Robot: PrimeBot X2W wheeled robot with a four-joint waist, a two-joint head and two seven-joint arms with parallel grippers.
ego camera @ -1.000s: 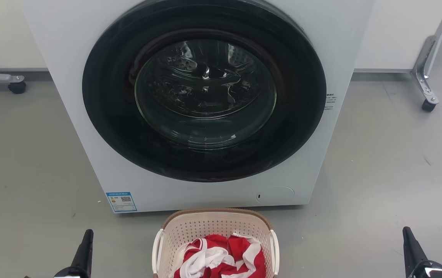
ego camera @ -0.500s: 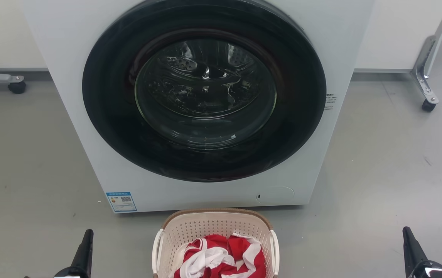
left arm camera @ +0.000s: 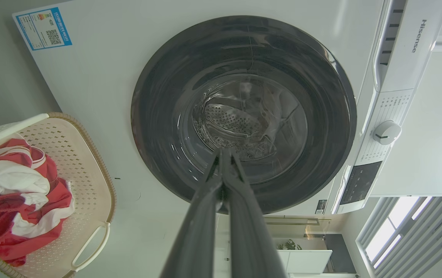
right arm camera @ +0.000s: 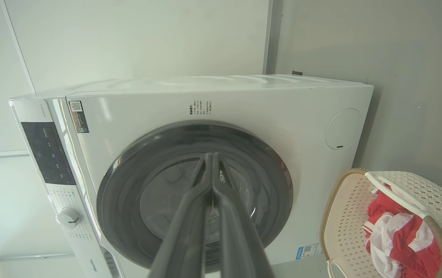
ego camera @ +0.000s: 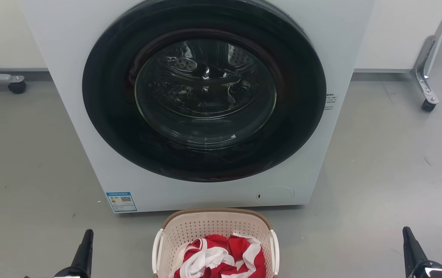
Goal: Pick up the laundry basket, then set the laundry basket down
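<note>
The laundry basket (ego camera: 213, 227) before me is cream and perforated, rim (ego camera: 217, 211) brown woven-look, handles (ego camera: 156, 251) white. Its cloth (ego camera: 240, 251) is red and white. The washing machine (ego camera: 59, 46) is white, door (ego camera: 105, 96) black.

Grey floor (ego camera: 379, 173) bearing a washing machine (ego camera: 63, 58) and the laundry basket (ego camera: 190, 227).
The washing machine stands ahead of both claws; the laundry basket sits just in front of it, between the left gripper (ego camera: 88, 236) and the right gripper (ego camera: 407, 233), well apart from each. A wheeled metal leg (ego camera: 425, 88) rests far ahead of the right gripper, a caster (ego camera: 16, 87) far ahead of the left gripper.
</note>
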